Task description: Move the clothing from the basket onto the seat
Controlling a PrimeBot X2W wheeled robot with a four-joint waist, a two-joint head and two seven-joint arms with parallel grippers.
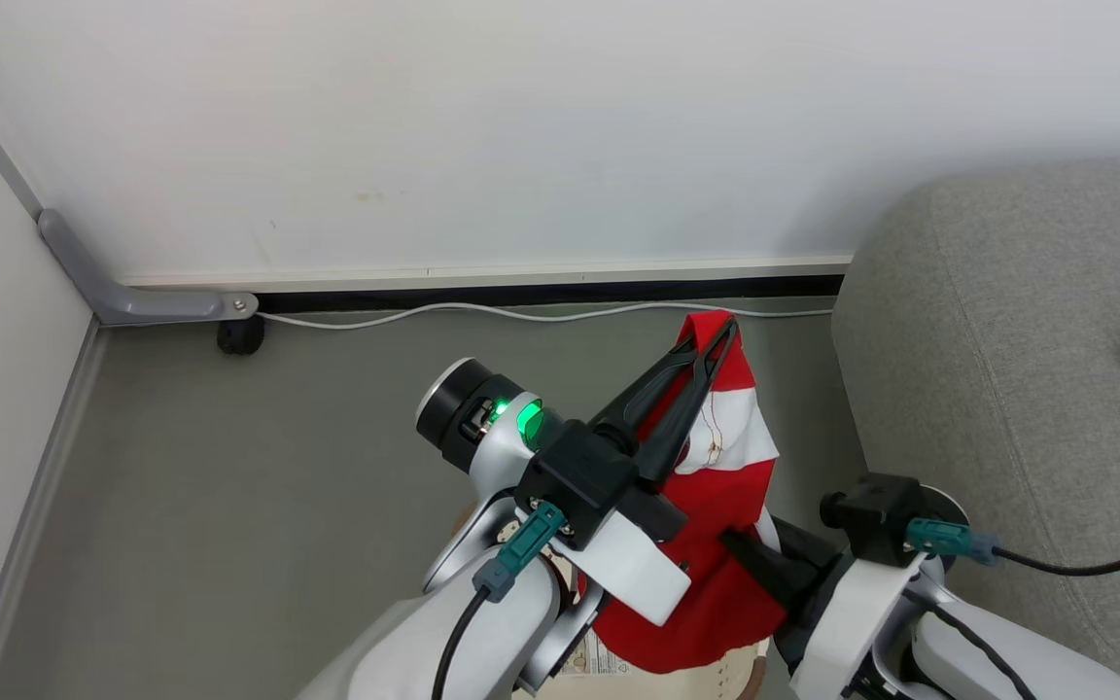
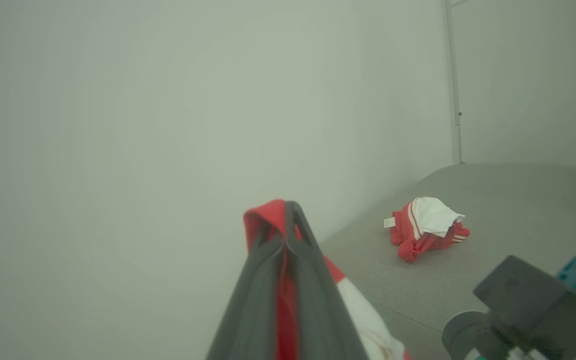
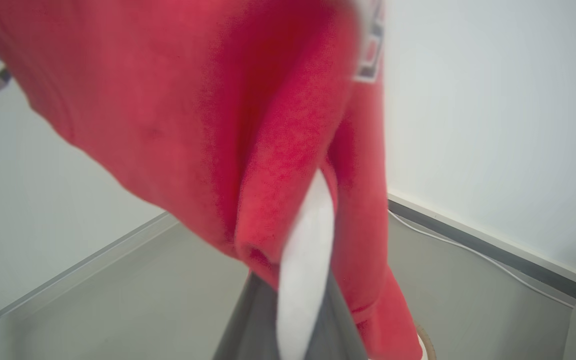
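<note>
Red garment (image 1: 725, 496) is pinched up top by the closed left gripper (image 1: 716, 340) and lower down by the closed right gripper (image 1: 737, 549), probably so it's kept spread for the seat (image 1: 1007, 340).

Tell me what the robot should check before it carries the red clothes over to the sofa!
1. Are the left fingers pinching the hanging garment at its top: ok.
2. Are the right fingers shut on its lower part: ok.
3. Is its hem clear of the basket: cannot tell.
4. Is it over the seat: not ok, it hangs beside it.
5. Is there bare room by the other garment: ok.
</note>
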